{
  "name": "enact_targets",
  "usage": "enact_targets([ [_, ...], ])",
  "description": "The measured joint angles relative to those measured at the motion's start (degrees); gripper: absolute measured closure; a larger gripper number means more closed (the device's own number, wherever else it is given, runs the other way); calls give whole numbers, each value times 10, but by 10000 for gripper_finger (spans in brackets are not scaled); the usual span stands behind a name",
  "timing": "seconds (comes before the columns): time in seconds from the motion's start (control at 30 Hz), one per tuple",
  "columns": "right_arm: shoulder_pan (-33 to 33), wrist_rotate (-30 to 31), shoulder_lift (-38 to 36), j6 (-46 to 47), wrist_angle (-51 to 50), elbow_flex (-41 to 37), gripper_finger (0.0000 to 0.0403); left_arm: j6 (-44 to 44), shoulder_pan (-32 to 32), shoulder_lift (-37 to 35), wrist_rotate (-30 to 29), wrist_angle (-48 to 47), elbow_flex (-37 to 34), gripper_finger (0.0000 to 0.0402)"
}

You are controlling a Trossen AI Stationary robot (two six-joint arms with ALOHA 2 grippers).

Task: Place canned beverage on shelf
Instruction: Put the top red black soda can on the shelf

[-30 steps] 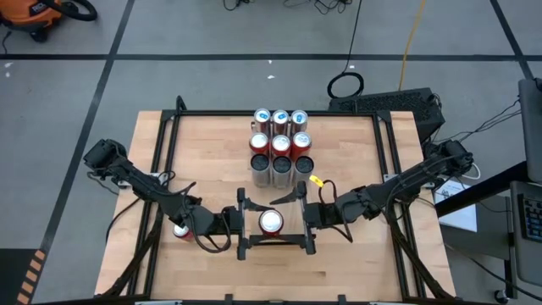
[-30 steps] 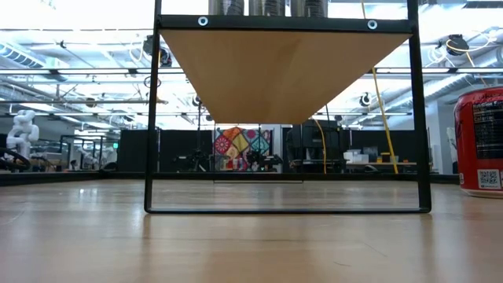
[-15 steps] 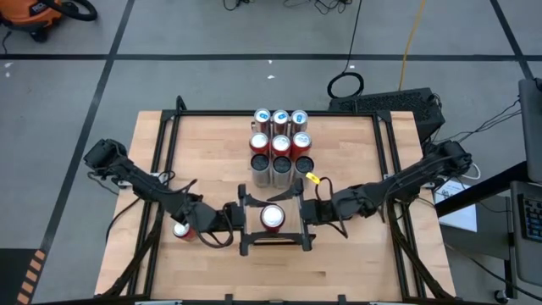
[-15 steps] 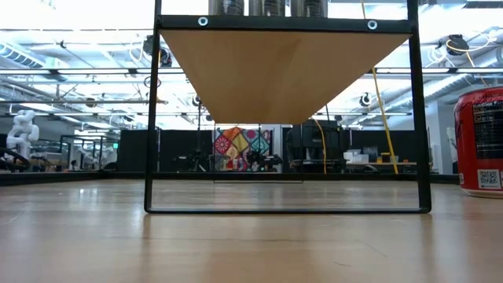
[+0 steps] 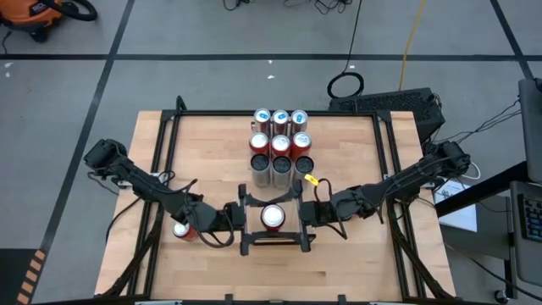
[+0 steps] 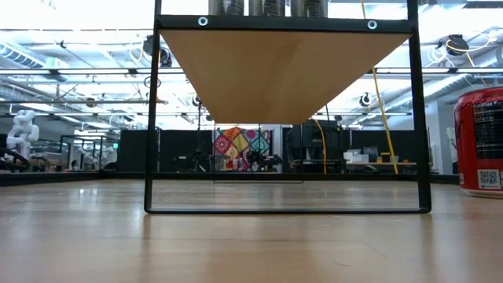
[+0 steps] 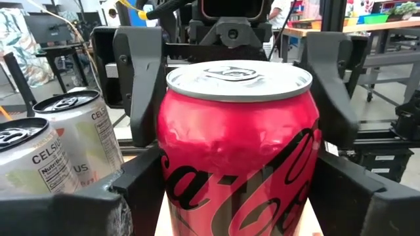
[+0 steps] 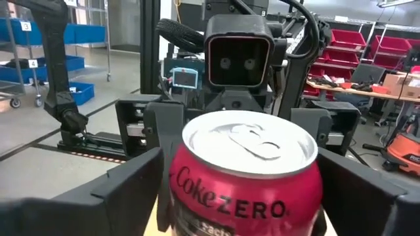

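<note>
Two hands flank one red Coke Zero can (image 5: 272, 219) standing on the shelf (image 5: 273, 243) low in the centre of the high view; the left hand (image 5: 237, 218) grips the can, its fingers (image 7: 141, 72) pressed on the sides; the right hand (image 5: 302, 213), spread wide a second ago, has hardly moved and its jaws still stand just beside the can, starting to narrow; another red can (image 5: 180, 230) sits at lower left on the counter (image 5: 356, 152); nine cans (image 5: 280, 146) cluster higher up, unmoved.
</note>
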Motion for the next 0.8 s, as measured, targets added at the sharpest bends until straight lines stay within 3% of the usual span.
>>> enact_targets([
  [0.43,0,0,0,3,5,0,117,-1,0,0,-1,-3,0,106],
  [0.8,0,0,0,3,4,0,125,0,-3,0,-3,-4,0,95],
])
